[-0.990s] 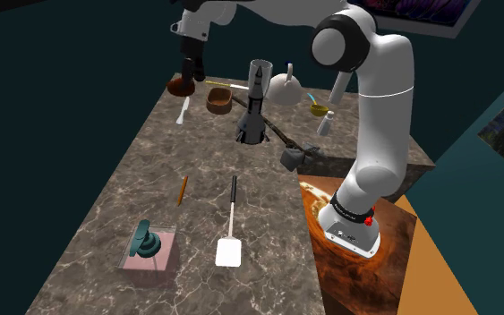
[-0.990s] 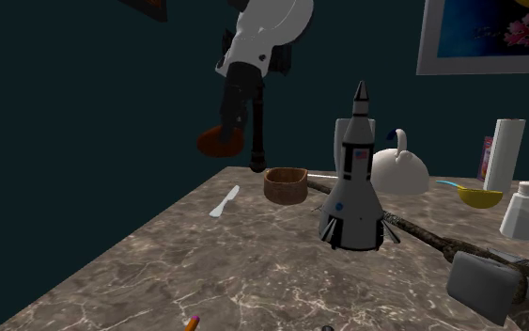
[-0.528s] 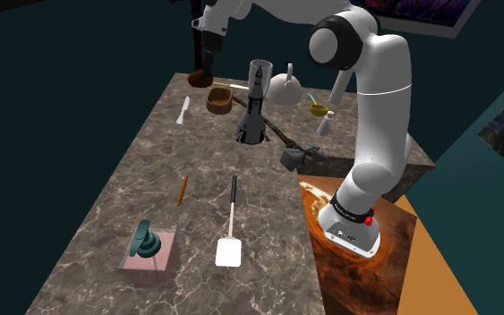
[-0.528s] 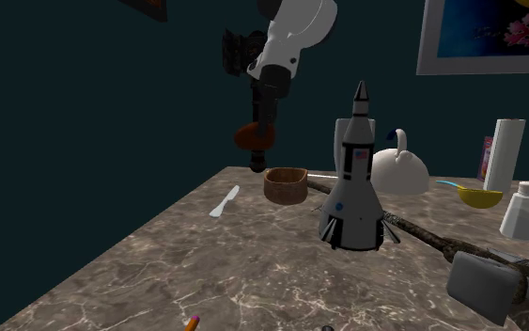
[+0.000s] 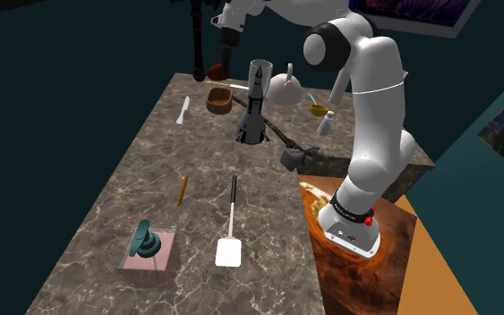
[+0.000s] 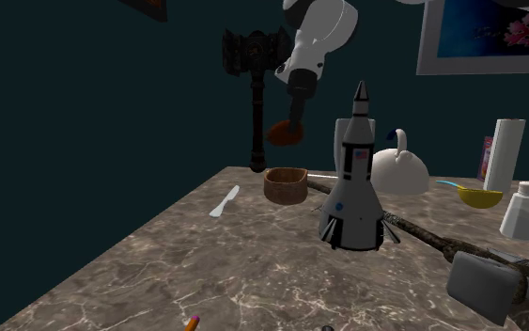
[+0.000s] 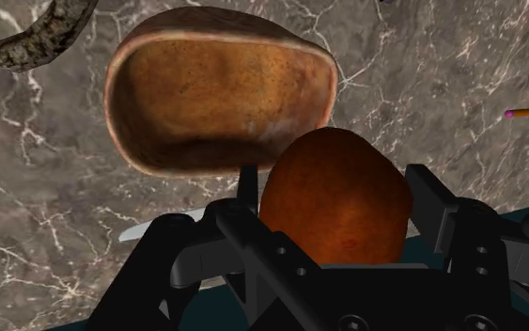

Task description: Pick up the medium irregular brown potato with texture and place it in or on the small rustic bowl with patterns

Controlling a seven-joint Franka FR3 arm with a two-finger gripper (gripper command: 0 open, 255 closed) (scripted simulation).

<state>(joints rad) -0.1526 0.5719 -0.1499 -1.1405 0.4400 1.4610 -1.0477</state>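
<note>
Potato [image 6: 285,132] gripped by pincer [image 7: 335,183], long axis roughly level, hanging above bowl [image 7: 217,108]

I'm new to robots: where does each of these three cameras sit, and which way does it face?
Shoulder view: high beside the box stand, looking down along the marbled table; the white arm shows.
Second exterior view: low by the table, facing the dark wall; the forearm and black gripper show.
Wrist view: on the hand, looking down past black fingers clasping the rough brown potato.
All three share the brown rustic bowl.
</note>
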